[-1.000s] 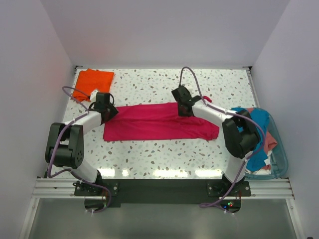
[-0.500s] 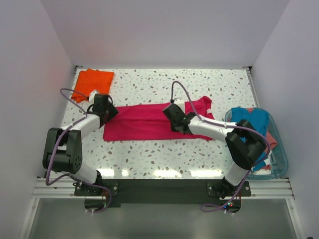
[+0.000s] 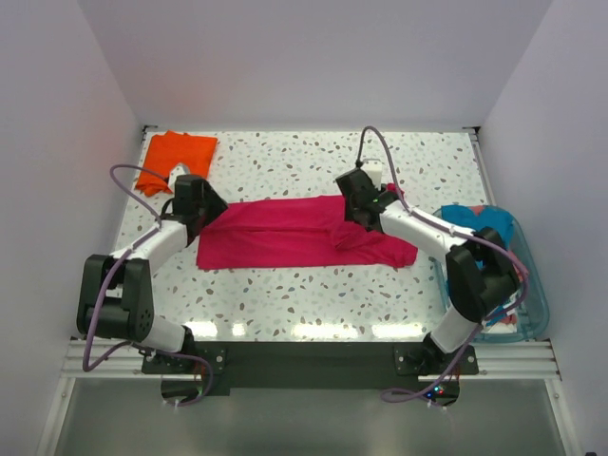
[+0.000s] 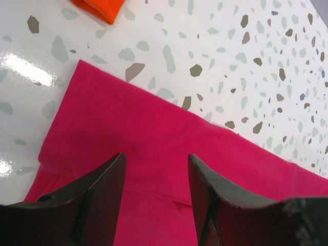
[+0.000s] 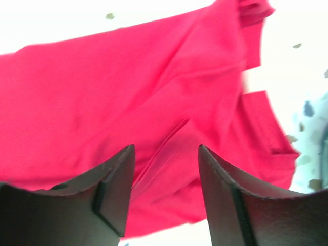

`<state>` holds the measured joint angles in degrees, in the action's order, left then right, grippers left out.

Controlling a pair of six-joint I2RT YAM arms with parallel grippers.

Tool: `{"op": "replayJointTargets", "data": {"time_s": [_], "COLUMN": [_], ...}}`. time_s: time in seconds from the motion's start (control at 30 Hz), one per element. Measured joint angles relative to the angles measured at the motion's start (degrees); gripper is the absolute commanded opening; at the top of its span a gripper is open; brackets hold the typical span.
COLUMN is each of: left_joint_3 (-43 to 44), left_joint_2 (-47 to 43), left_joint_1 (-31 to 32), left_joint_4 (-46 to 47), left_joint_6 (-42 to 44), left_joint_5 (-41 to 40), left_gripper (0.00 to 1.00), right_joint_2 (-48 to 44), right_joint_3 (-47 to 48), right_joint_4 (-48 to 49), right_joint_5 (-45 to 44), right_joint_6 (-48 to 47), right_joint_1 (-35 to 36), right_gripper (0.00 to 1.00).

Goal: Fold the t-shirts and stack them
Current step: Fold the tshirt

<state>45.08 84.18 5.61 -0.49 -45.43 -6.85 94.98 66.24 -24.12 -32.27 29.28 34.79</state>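
Magenta-red t-shirt (image 3: 285, 235) lies flat beneath the left gripper (image 4: 155, 160) and right gripper (image 5: 165, 150), both parted and empty.

Magenta-red shirt (image 3: 285, 237), plain. Orange shirt (image 3: 176, 157), plain. Worktop (image 3: 285, 157) white with grey-brown speckles. My left claw (image 4: 156, 158) and right claw (image 5: 166, 148) black. Tub (image 3: 543, 313) clear, blue rim; teal shirt (image 3: 494, 228) in it.

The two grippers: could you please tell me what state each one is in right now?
Left gripper: open, holding nothing, over the magenta-red t-shirt.
Right gripper: open, holding nothing, over the same shirt.
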Motion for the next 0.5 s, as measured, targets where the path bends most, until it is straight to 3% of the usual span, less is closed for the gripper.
{"op": "replayJointTargets", "data": {"time_s": [0.23, 0.37, 0.47, 0.5], "left_joint_3": [-0.9, -1.0, -1.0, -1.0], "left_joint_2": [0.0, 0.0, 0.0, 0.0], "left_joint_1": [0.0, 0.0, 0.0, 0.0], "left_joint_4": [-0.1, -0.3, -0.3, -0.4], "left_joint_6": [0.0, 0.0, 0.0, 0.0], "left_joint_5": [0.0, 0.0, 0.0, 0.0], "left_gripper": [0.55, 0.55, 0.55, 0.55], "right_joint_2": [8.1, 11.2, 11.6, 11.6], "right_joint_3": [4.1, 4.3, 4.3, 4.2], "right_joint_4": [-1.7, -2.2, -2.3, -2.1], "right_joint_5": [0.5, 1.5, 2.0, 2.0], "right_joint_6": [-2.3, -2.6, -2.8, -2.7], "right_joint_1": [-6.0, -6.6, -6.6, -6.6], "right_gripper": [0.6, 0.56, 0.4, 0.29]}}
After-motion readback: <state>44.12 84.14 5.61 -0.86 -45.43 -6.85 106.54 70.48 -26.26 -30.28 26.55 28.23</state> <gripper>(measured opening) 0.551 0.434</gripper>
